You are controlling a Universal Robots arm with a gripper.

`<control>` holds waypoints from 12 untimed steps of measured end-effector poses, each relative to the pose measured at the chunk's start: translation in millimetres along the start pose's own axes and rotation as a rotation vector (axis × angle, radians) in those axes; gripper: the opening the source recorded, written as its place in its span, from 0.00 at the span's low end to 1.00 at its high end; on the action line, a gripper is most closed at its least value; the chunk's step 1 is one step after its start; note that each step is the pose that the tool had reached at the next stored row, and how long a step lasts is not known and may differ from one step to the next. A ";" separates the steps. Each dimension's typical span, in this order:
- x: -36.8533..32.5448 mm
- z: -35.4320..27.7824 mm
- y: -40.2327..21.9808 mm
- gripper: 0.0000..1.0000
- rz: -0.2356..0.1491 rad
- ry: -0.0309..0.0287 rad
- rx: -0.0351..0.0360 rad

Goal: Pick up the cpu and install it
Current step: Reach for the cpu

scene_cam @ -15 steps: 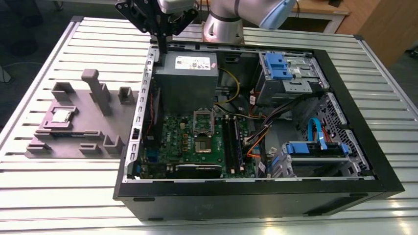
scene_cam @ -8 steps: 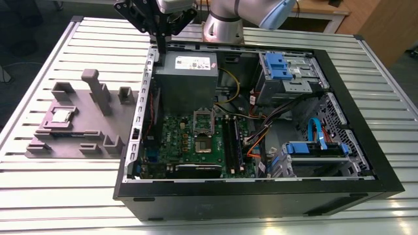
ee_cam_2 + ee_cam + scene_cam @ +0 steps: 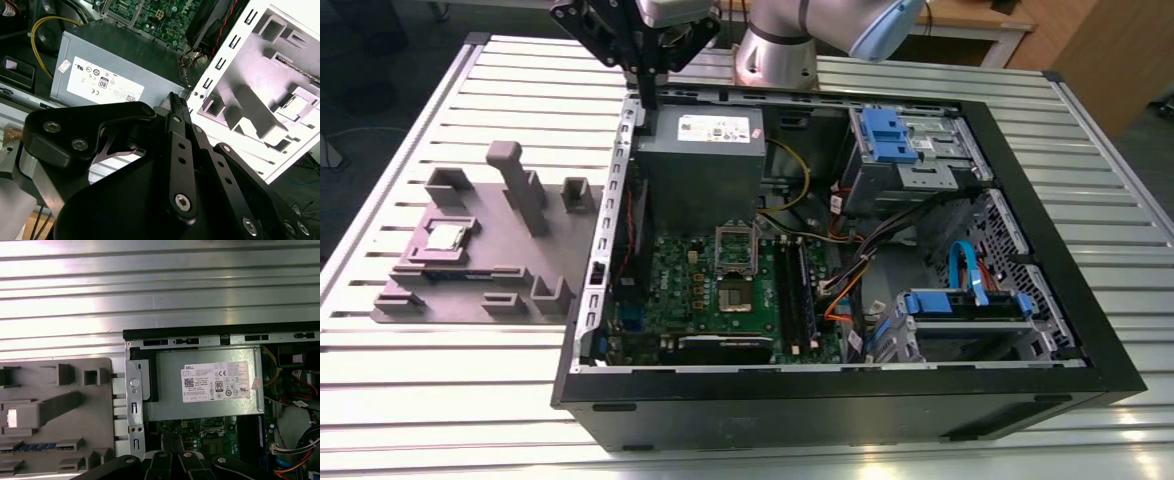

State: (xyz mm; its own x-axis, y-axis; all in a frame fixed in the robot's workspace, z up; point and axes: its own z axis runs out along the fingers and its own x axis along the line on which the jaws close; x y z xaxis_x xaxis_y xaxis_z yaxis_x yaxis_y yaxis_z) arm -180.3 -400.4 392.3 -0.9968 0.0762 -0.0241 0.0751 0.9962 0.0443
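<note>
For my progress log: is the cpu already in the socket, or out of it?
Out: the cpu lies on the grey tray, beside the case, untouched.

We log a slatted metal desk (image 3: 440, 400) carrying everything. A black computer case (image 3: 854, 405) lies on its side, open upward. Inside, toward the exterior view's left, we see a grey power supply box (image 3: 700, 165) with a white label. A green motherboard (image 3: 680, 290) sits nearer the camera, with a metal socket frame (image 3: 736, 245) on it. A yellow cable (image 3: 801, 175) loops beside the box. Blue drive brackets (image 3: 887, 128) stand toward the exterior view's right. A mauve-grey tray (image 3: 520, 290) with raised blocks sits just outside the case.
</note>
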 end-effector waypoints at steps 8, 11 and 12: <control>1.9 0.0 -0.1 0.10 0.000 0.0000 -0.0001; 3.0 0.0 -0.2 0.10 0.000 0.0000 0.0000; 3.3 0.0 -0.2 0.10 0.000 0.0000 0.0000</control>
State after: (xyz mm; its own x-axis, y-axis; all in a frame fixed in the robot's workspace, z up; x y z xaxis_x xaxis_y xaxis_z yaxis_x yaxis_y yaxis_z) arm -183.6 -400.4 392.3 -0.9968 0.0762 -0.0241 0.0750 0.9962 0.0444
